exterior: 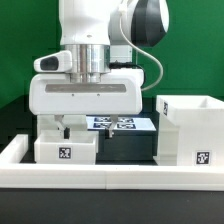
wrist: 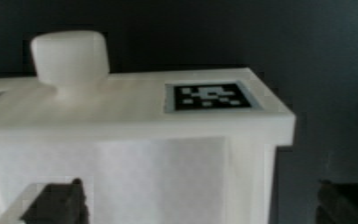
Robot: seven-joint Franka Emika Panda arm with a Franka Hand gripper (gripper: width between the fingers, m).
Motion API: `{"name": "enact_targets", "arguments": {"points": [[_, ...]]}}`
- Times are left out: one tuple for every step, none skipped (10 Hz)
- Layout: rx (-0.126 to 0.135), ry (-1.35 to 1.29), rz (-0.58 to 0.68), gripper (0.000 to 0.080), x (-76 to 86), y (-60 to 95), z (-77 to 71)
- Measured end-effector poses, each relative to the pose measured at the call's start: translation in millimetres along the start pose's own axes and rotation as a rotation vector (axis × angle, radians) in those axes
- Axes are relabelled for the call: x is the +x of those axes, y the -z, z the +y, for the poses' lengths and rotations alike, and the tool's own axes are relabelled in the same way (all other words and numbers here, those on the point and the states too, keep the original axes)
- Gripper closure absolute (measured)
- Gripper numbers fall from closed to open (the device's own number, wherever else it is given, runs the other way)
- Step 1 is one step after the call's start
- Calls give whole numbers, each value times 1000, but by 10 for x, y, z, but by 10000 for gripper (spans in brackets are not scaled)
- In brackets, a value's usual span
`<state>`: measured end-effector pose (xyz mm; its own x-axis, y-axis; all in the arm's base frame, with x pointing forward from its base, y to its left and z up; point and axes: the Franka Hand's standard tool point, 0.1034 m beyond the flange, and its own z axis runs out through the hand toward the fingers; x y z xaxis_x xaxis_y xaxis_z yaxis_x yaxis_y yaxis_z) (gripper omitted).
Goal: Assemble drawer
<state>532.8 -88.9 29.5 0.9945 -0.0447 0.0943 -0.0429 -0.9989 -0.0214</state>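
Note:
A low white drawer box point(exterior: 67, 148) with a marker tag on its front sits at the exterior view's left, behind the front rail. The wrist view shows it close up point(wrist: 140, 150), with a round knob point(wrist: 67, 56) and a tag point(wrist: 211, 97) on top. The large cube-like white casing point(exterior: 190, 130), open at the top and tagged on its front, stands at the exterior view's right. My gripper point(exterior: 84, 124) point(wrist: 202, 205) is open right over the low box. Its dark fingertips point(wrist: 60, 203) are spread wide, one over the box behind its front face and the other past its corner. A second low box is not visible.
The marker board point(exterior: 121, 124) lies flat on the dark table between the low box and the casing. A long low white rail point(exterior: 110, 176) runs along the front edge. A green wall is behind.

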Motion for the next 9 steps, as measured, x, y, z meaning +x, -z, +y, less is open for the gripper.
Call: {"name": "enact_targets", "arguments": {"points": [[-6, 0, 4, 150, -10, -40, 13], [-11, 1, 9, 150, -18, -81, 16], [-14, 2, 9, 150, -34, -125, 15], [-15, 3, 6, 150, -53, -165, 6], [-13, 6, 3, 150, -61, -185, -21], [-12, 12, 1, 150, -56, -203, -53], [-11, 13, 0, 150, -61, -212, -68], [-10, 9, -2, 162, -69, -221, -80], [-10, 10, -3, 162, -70, -225, -96]]}}
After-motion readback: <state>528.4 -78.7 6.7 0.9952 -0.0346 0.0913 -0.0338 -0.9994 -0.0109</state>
